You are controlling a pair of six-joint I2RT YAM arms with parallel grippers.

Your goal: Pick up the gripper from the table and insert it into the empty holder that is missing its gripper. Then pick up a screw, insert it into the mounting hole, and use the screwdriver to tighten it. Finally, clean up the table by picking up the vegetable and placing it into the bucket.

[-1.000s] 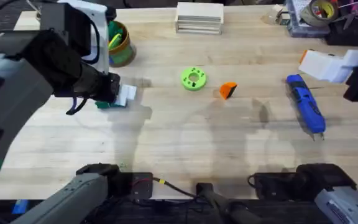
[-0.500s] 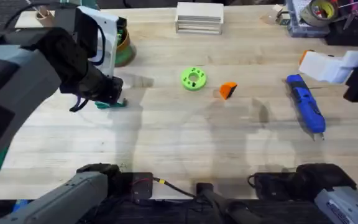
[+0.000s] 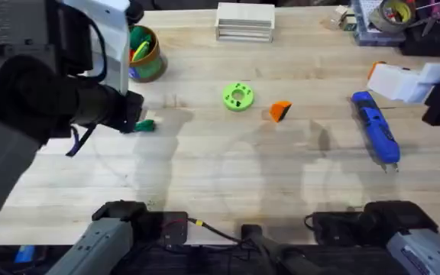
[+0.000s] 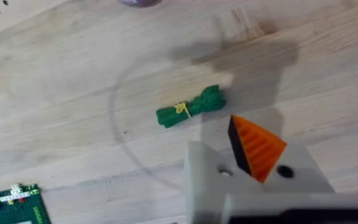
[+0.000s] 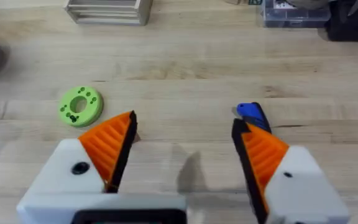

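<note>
The small orange ribbed plastic wedge gripper (image 3: 280,111) is lying loose on the light wooden plank table (image 3: 228,164), just at 4 o'clock of the green round disc with holes (image 3: 237,97) and well apart from both arms. The stubby bright blue screwdriver (image 3: 375,126) is resting at 3 o'clock of the wedge. The thin green bean-like toy vegetable (image 4: 188,107) is lying at 9 o'clock of the disc, just beside the left gripper (image 4: 253,174), whose white holder (image 4: 207,180) is carrying one orange pad, so I cannot tell its opening. The round tin bucket (image 3: 145,53) is sitting at 12 o'clock of the vegetable. The right gripper (image 5: 182,155) is hanging wide apart, grasping nothing.
</note>
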